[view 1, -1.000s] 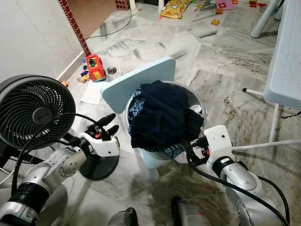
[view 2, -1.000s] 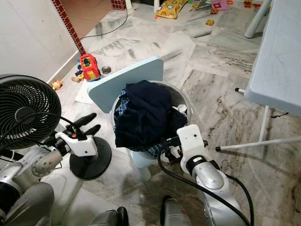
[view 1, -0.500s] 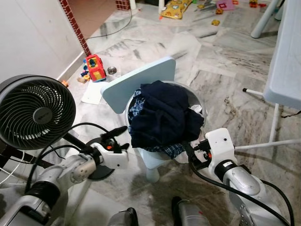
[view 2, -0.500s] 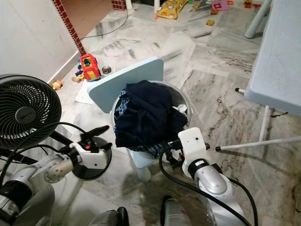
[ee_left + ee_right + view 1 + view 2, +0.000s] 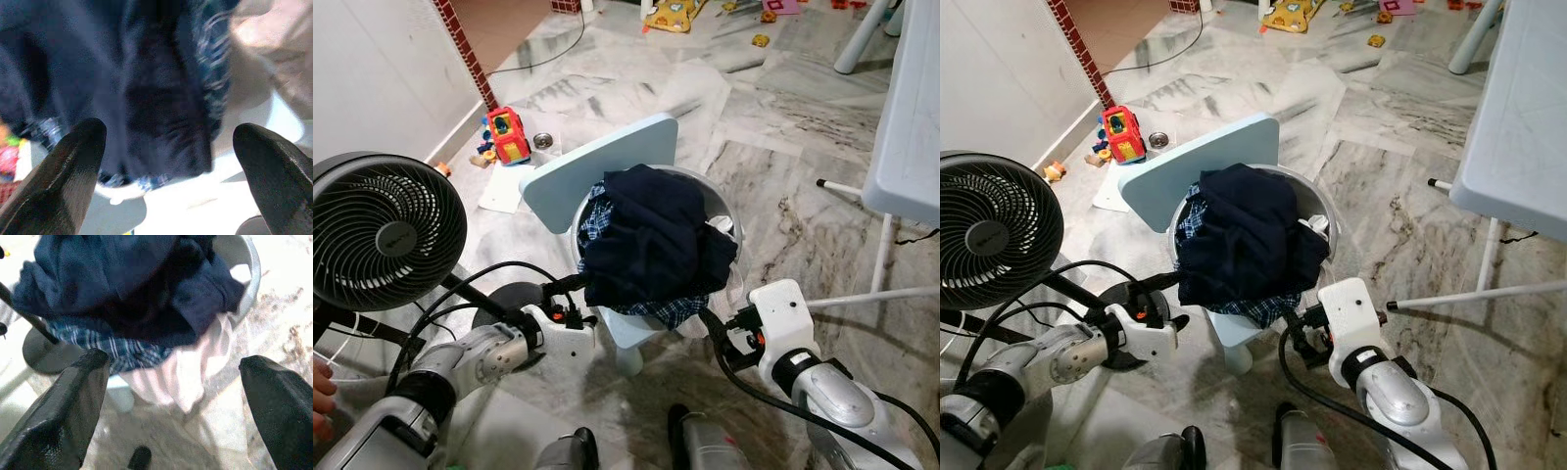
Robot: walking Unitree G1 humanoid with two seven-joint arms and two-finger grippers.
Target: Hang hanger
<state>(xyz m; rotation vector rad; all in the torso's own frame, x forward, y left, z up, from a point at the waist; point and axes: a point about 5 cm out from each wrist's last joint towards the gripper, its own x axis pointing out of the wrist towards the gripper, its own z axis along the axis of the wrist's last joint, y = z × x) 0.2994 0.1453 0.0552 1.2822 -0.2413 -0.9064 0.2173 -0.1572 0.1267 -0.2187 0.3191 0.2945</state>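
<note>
Heaped centre frame: dark clothes (image 5: pixel 651 245) in a basin (image 5: pixel 724 211), no hanger discernible. Flanked low by left gripper (image 5: pixel 570 287), nearer and touching the pile's left edge, and right gripper (image 5: pixel 722 328). Fingers (image 5: pixel 73 161) spread wide on both.

Your left arm reaches forward and inward, its left gripper (image 5: pixel 570 286) level with fingers (image 5: pixel 73 171) spread wide apart. Your right arm is bent up from below, wrist raised, and the right gripper (image 5: pixel 171 406) also has its fingers (image 5: pixel 68 416) wide apart.
</note>
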